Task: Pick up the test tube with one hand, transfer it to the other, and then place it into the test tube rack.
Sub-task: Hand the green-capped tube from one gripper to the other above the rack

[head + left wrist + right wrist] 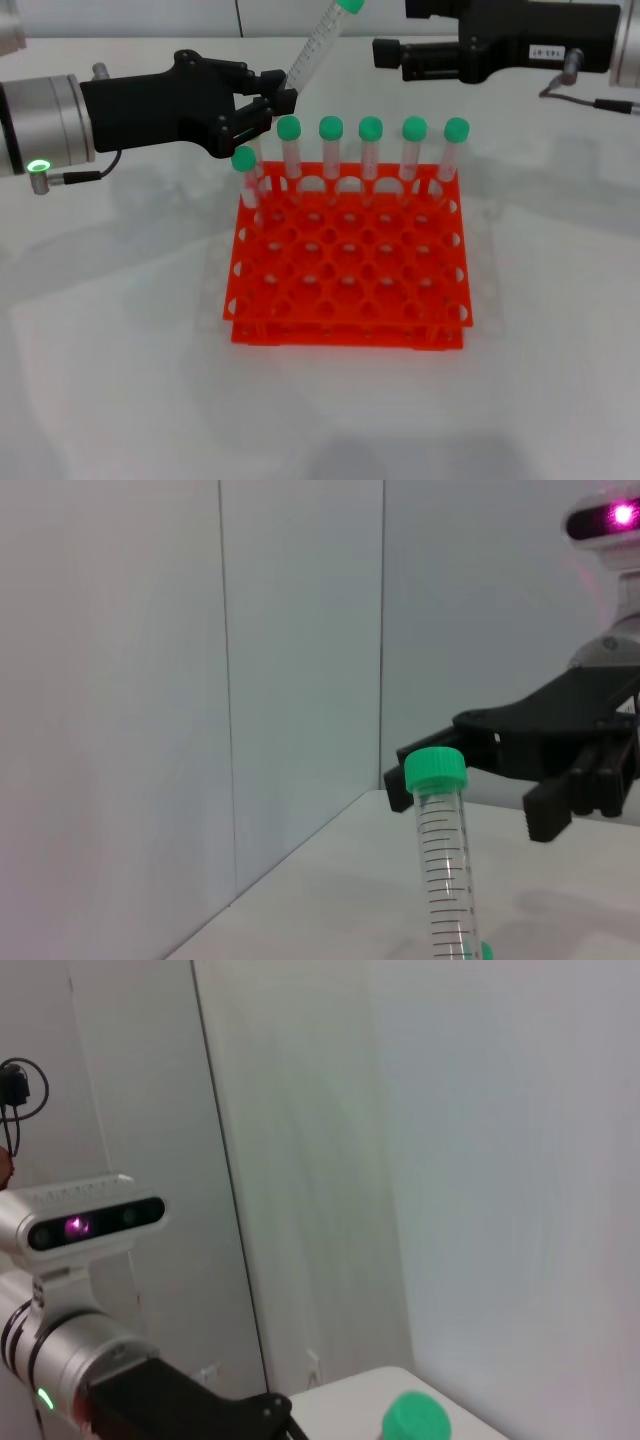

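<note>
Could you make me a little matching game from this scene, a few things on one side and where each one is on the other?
Things:
1. test tube
2. test tube rack
3. left gripper
4. right gripper

Places:
A. on the white table
B. tilted, above the rack's back row
C. beyond the rack's back right, holding nothing
D. gripping the tube's lower end

Pairs: 1-B, 2-A, 3-D, 4-C

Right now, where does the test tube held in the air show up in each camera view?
Head view: the test tube slants up from the left gripper near the top centre, behind the rack.
Left wrist view: the tube stands at lower centre-right, the right gripper behind it.
Right wrist view: only its green cap shows at the bottom edge.
Shared landmark: the green cap.
</note>
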Available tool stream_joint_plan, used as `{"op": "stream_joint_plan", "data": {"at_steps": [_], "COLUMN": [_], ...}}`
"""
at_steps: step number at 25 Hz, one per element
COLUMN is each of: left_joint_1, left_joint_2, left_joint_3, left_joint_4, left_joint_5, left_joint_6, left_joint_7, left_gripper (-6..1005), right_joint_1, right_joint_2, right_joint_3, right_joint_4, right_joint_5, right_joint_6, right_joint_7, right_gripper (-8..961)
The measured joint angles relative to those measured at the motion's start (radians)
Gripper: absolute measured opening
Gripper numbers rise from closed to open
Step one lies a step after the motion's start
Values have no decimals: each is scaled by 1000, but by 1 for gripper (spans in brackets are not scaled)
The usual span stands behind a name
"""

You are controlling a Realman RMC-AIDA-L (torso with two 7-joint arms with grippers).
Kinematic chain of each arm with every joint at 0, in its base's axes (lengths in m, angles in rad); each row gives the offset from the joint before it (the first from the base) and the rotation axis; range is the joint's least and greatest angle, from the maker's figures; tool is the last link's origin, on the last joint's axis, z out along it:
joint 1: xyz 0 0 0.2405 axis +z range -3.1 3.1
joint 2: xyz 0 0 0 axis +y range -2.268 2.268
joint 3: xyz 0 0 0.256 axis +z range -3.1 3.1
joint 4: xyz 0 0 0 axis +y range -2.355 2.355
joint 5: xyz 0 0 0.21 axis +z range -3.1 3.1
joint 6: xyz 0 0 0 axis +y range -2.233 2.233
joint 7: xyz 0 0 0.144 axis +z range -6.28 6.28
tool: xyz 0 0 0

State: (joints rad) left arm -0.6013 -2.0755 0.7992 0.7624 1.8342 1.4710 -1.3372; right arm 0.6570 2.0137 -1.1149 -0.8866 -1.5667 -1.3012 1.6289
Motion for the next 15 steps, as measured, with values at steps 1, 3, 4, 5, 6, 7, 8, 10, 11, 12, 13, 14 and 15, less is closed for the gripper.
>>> {"op": "stream_joint_plan", "data": {"at_steps": [1, 3, 4, 5, 6, 7, 8, 10, 11, 12, 13, 14, 15], "left_joint_1": [0, 0, 0, 0, 0, 0, 0, -1, -1, -1, -1, -1, -1], "left_joint_2": [0, 0, 0, 0, 0, 0, 0, 0, 0, 0, 0, 0, 0], "left_joint_3": [0, 0, 0, 0, 0, 0, 0, 0, 0, 0, 0, 0, 0], "left_joint_4": [0, 0, 0, 0, 0, 0, 0, 0, 0, 0, 0, 0, 0], "left_joint_5": [0, 0, 0, 0, 0, 0, 0, 0, 0, 0, 0, 0, 0], "left_joint_6": [0, 0, 0, -1, -1, -1, -2, -2, -3, -3, -3, -3, -4], "left_joint_7": [0, 0, 0, 0, 0, 0, 0, 0, 0, 0, 0, 0, 0], "left_gripper": [192, 192, 192, 192, 192, 192, 192, 192, 192, 192, 192, 192, 192], "right_joint_1": [7, 16, 21, 26, 29, 33, 36, 41, 44, 46, 48, 50, 51], "right_joint_2": [0, 0, 0, 0, 0, 0, 0, 0, 0, 0, 0, 0, 0], "right_joint_3": [0, 0, 0, -1, -1, -1, -3, -6, -8, -10, -11, -12, -13], "right_joint_4": [0, 1, 2, 4, 5, 7, 7, 8, 8, 9, 9, 9, 9], "right_joint_5": [0, 0, 0, 0, 0, 0, 0, 0, 1, 1, 1, 1, 1], "right_joint_6": [2, 3, 3, 3, 4, 4, 5, 8, 10, 11, 11, 13, 14], "right_joint_7": [4, 7, 7, 7, 8, 8, 9, 9, 10, 10, 10, 10, 11], "right_gripper": [847, 847, 847, 847, 847, 847, 847, 847, 847, 847, 847, 847, 847]}}
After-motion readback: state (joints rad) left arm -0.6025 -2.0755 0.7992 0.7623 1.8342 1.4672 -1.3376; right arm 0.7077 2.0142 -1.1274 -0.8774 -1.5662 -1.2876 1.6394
